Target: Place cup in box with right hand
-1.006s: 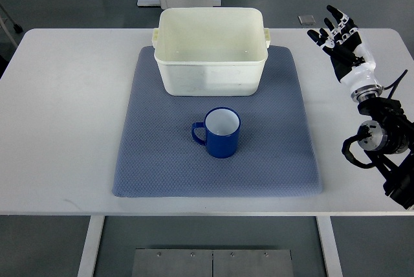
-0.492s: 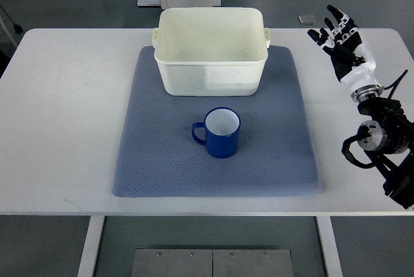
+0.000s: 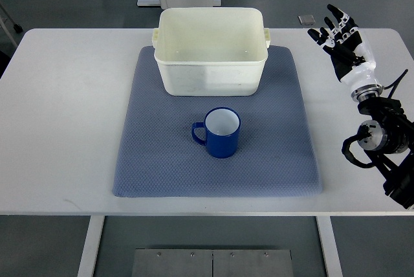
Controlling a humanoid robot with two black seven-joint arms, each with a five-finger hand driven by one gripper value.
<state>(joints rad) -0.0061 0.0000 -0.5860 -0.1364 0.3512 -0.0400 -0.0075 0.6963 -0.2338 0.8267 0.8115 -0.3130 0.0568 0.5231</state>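
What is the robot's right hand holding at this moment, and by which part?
Nothing. The right hand is open over the table's far right side, apart from the blue cup, which stands upright on the mat before the box.

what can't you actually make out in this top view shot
- Left hand: not in view at all, outside the frame.
- Right arm: lower part cut off by the right edge.
- Small grey object beyond the table: too small to identify.
- Box: near inner wall hidden by its own rim.
- Cup: bottom hidden by its steep inner wall.
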